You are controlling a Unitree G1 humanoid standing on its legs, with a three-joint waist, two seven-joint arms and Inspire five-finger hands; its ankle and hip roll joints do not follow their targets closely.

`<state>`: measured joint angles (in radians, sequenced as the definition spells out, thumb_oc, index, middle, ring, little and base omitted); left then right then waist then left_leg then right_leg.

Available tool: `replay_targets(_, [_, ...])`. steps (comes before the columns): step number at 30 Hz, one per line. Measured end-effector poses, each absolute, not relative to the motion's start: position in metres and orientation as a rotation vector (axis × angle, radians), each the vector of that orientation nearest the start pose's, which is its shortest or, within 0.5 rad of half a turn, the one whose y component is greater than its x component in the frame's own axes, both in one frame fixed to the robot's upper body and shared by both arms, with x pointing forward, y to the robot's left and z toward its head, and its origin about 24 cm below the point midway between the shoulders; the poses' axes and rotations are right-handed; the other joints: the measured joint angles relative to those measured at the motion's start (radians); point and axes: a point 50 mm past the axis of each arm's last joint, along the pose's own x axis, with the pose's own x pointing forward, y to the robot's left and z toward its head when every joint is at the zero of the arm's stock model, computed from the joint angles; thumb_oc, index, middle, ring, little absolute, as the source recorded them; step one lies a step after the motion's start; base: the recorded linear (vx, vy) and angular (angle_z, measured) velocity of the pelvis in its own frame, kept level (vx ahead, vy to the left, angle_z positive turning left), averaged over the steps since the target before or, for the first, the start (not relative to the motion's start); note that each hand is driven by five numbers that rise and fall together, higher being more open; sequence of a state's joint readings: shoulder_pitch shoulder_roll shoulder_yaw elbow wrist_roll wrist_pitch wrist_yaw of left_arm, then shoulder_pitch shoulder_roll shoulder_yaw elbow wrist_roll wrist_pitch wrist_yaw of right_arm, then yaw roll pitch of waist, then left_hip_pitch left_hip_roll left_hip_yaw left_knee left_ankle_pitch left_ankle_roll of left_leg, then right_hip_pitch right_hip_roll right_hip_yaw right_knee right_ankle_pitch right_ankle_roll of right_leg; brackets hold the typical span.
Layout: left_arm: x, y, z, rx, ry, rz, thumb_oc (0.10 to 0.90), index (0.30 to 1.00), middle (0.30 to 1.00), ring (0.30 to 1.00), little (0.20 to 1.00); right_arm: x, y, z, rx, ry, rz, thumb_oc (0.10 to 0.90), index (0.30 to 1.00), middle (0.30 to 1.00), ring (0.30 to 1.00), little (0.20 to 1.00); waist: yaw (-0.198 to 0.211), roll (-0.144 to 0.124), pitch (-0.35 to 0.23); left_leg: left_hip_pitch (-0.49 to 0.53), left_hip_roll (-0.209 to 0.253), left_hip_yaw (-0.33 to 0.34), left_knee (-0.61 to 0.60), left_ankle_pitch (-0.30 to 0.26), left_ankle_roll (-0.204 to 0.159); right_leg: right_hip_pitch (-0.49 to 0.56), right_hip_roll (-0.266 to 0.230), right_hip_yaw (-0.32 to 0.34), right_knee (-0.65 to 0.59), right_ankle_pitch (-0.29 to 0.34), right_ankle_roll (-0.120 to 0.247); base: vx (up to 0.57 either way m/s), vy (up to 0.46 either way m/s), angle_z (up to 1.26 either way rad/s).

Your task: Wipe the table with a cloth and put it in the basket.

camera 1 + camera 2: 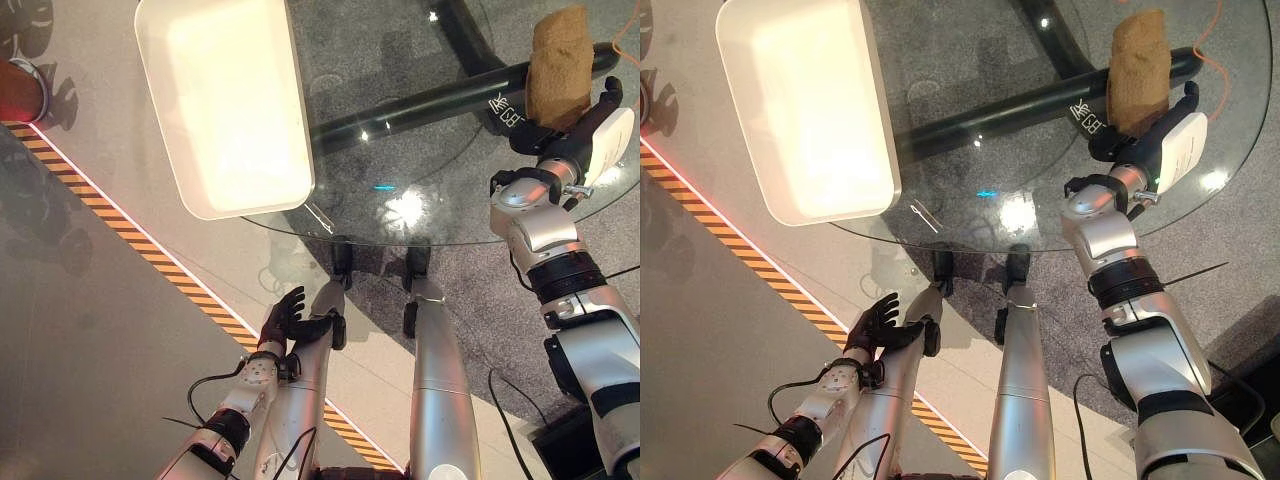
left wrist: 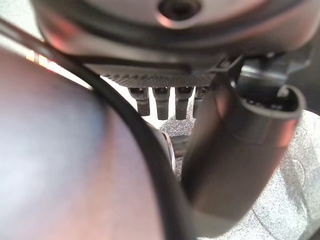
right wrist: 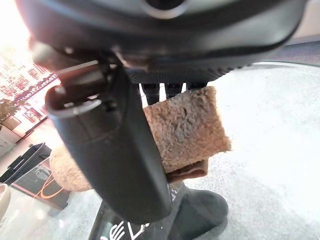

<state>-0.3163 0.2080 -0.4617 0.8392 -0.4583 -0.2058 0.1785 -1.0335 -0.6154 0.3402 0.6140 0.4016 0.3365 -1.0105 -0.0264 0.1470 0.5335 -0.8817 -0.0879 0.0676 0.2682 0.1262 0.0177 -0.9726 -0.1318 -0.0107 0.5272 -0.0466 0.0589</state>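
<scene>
On glass table [image 1: 440, 215], white basket [image 1: 225, 100]

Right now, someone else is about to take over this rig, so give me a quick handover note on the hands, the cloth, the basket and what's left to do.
Right hand: shut on the brown cloth, held over the far right part of the glass table.
Left hand: open and idle, low beside the robot, below the table's near edge.
Basket: the white one sits on the table's left side, overhanging the rim; nothing shows inside it.
Done: cloth is picked up. Whether any wiping has happened cannot be told from this moment.
Left: wipe the glass if needed, then carry the cloth across to the left and drop it in the basket.
</scene>
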Motion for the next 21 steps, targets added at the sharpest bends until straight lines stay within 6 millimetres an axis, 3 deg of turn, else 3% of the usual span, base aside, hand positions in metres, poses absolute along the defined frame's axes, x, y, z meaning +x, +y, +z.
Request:
replay_targets(1, [0.272,0.141,-0.056,0.036,0.406,-0.045,0.8,0.9,0.9,0.9,0.9,0.379,-0.244,0.238,-0.337,-0.189,-0.962,0.309,0.479,0.479,0.479,0.409,0.0,0.002,-0.001,-0.006,0.0,-0.001,0.004,0.0,0.0,-0.005,0.0,0.0,0.003,-0.001,0.0,0.0,0.0,0.0])
replay_targets(2, [0.272,0.142,-0.055,0.035,0.401,-0.045,0.8,0.9,0.9,0.9,0.9,0.378,-0.246,0.24,-0.352,-0.196,-0.97,0.133,0.328,0.328,0.328,0.233,0.001,0.002,-0.001,-0.013,0.0,-0.002,0.01,0.0,0.0,-0.012,0.0,-0.001,0.008,-0.002,0.0,0.0,0.0,0.0])
replay_targets(3, [0.273,0.142,-0.054,0.036,0.398,-0.045,0.8,0.9,0.9,0.9,0.9,0.378,-0.247,0.242,-0.355,-0.203,-0.975,0.1,0.3,0.3,0.3,0.2,0.002,0.002,-0.001,-0.017,0.0,-0.003,0.012,0.0,0.0,-0.015,0.0,-0.001,0.01,-0.002,0.0,0.0,0.0,0.0])
replay_targets(9, [0.275,0.142,-0.051,0.032,0.383,-0.048,0.8,0.9,0.9,0.9,0.9,0.376,-0.259,0.249,-0.338,-0.214,-0.994,0.1,0.3,0.3,0.3,0.2,0.01,0.002,-0.001,-0.036,0.004,-0.008,0.024,0.002,-0.003,-0.028,0.006,-0.003,0.013,-0.002,-0.002,0.0,0.0,0.0])
replay_targets(21, [0.275,0.142,-0.05,0.031,0.379,-0.045,0.8,0.9,0.9,0.9,0.9,0.377,-0.258,0.249,-0.311,-0.215,-0.983,0.1,0.3,0.3,0.3,0.2,0.009,0.002,-0.001,-0.042,0.004,-0.014,0.029,0.002,-0.003,-0.028,0.007,-0.006,0.012,0.0,-0.007,0.0,0.011,0.0])
